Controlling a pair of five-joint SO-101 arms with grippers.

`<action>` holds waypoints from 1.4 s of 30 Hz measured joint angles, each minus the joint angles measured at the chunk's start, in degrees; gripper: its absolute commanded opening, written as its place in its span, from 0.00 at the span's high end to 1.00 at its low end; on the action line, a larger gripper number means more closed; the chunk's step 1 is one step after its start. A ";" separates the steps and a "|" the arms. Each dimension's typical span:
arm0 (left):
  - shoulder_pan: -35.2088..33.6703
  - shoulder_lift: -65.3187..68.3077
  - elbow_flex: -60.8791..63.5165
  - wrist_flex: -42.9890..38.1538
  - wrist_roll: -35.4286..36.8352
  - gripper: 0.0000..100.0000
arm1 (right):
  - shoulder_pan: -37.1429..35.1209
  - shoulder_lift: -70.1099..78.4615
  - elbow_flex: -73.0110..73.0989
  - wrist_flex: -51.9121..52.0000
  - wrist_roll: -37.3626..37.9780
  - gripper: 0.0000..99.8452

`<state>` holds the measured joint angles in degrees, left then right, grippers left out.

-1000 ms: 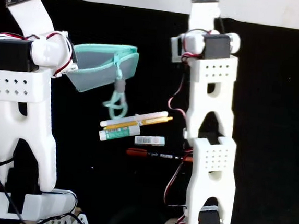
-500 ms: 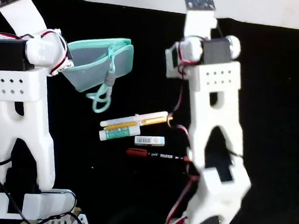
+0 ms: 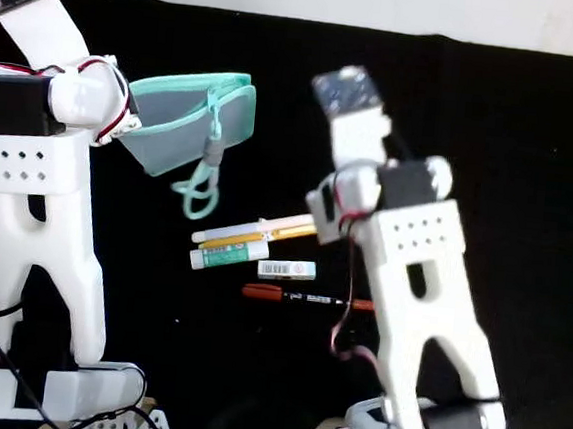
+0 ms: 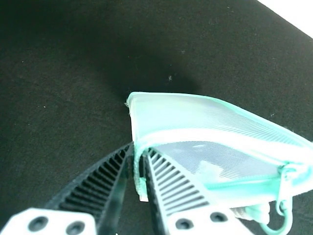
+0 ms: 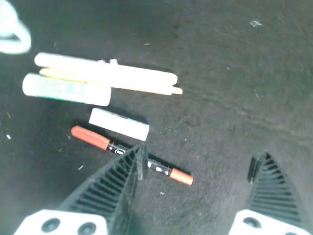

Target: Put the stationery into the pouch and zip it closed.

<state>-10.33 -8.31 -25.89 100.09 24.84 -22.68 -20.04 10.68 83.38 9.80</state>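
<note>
Left end effector (image 4: pixel 137 171) was clamped on the mint pouch (image 4: pixel 210 147) corner; right end effector (image 5: pixel 199 156) hung over the red pen (image 5: pixel 115 148), fingers wide apart.

No legible txt — print on pen (image 5: pixel 110 145), eraser (image 5: pixel 119 124) too small.

I see my right gripper (image 5: pixel 199 161) spread wide over black cloth table (image 5: pixel 234 73). One fingertip (image 5: pixel 132 169) overlaps red-and-black marker pen (image 5: pixel 98 141). Beyond it: white rectangular eraser (image 5: pixel 119 124), green-white glue stick (image 5: pixel 66 88), yellow pencil (image 5: pixel 159 89), white pen (image 5: pixel 105 71).
</note>
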 measured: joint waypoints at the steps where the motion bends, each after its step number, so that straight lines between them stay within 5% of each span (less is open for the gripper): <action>1: 0.00 0.00 0.00 -0.18 0.18 0.99 | -1.05 -2.02 3.43 -2.46 1.49 0.67; 9: 0.00 0.00 0.00 -0.79 0.53 0.99 | -7.65 -10.90 25.76 -17.85 13.01 0.67; 20: 0.00 0.00 0.00 -0.79 0.53 0.99 | -11.87 -10.99 37.80 -29.45 21.80 0.67; 42: 0.00 0.00 0.00 -0.79 0.53 0.99 | -12.40 16.26 26.02 -32.35 25.23 0.67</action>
<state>-10.33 -8.31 -25.89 99.30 25.36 -35.08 -3.78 36.70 51.03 35.03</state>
